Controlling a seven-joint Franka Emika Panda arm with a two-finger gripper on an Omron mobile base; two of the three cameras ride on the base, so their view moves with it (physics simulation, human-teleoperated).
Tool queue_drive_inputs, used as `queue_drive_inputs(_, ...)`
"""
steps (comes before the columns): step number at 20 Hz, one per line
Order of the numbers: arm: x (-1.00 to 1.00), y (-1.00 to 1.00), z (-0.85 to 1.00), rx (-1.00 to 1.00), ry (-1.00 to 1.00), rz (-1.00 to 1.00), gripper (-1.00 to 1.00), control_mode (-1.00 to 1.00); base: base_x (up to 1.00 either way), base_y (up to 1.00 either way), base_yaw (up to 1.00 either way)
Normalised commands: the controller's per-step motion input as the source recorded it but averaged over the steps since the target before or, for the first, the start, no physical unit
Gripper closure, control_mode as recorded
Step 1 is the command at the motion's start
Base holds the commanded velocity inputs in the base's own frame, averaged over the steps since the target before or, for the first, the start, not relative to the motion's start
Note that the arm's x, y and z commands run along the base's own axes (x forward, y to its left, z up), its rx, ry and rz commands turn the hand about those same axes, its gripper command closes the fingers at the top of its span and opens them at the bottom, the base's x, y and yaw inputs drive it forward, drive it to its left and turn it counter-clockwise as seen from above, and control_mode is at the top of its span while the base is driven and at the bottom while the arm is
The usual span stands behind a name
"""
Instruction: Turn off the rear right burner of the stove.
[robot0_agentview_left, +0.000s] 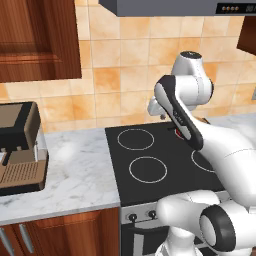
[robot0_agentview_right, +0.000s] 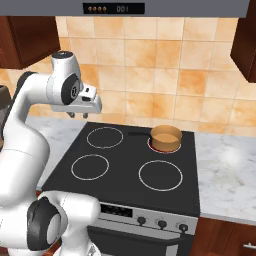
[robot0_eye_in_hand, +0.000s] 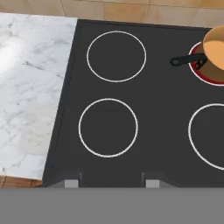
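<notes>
The stove is a black glass cooktop with four ring burners and a silver front panel with small dark knobs. The rear right burner glows red under a copper saucepan with a dark handle. From the hand view the red ring lies at the far right, with the saucepan on it. My gripper hangs in the air above the stove's front left part, well left of that burner. Its tips stand apart, open, with nothing between them.
A brown coffee machine stands on the marble counter left of the stove. More counter runs to the right. A range hood and wooden cabinets hang overhead. My own arm hides the stove's right side in the left base view.
</notes>
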Motion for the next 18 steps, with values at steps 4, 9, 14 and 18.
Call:
queue_drive_inputs(4, -0.2, -0.03, -0.01, 0.0, 0.0, 0.0, -1.0, -1.0, 0.0, 0.0, 0.0)
queue_drive_inputs(9, -0.52, -0.49, -0.13, 0.0, 0.0, -0.01, -1.0, -1.0, 0.0, 0.0, 0.0)
queue_drive_inputs(14, -0.63, -0.95, -0.21, 0.03, -0.03, 0.0, -1.0, -1.0, 0.0, 0.0, 0.0)
queue_drive_inputs(18, -0.62, -1.0, -0.26, 0.02, -0.12, 0.0, -1.0, -1.0, 0.0, 0.0, 0.0)
